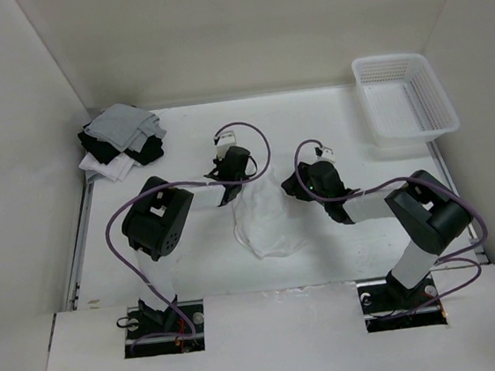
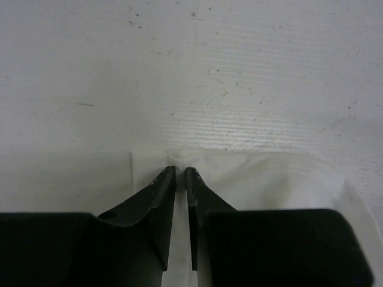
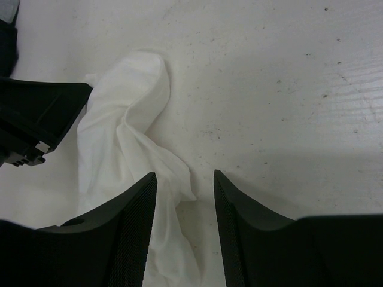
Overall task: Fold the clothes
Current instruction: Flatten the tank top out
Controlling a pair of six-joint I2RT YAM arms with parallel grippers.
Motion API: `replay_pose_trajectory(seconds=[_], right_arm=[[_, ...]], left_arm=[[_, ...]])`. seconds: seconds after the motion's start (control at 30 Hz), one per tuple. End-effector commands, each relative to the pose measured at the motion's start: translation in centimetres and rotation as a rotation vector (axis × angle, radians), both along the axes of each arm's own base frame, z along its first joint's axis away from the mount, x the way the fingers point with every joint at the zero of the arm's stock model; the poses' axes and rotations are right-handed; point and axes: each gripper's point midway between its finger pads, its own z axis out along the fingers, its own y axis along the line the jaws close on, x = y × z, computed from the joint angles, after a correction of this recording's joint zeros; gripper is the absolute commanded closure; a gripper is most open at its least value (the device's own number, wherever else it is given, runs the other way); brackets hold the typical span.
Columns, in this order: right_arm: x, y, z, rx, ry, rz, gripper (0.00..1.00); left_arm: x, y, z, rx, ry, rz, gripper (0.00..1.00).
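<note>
the white clothes lie bunched in the middle of the worktop. the right hand is apart over a fold. the left hand is nearly together at the far edge; i cannot tell if it pinches cloth. best to grab only the edge and lift slowly.

A garment stack sits at the far left corner, a mesh basket far right.
</note>
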Motion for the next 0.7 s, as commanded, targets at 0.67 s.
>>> replay_pose_trajectory(seconds=[0.67], right_arm=[[7.8,3.3,2.4,0.252,-0.036,0.013,0.52]], left_arm=[[-4.1,0.8,15.7,-0.326,-0.238,-0.116,0.96]])
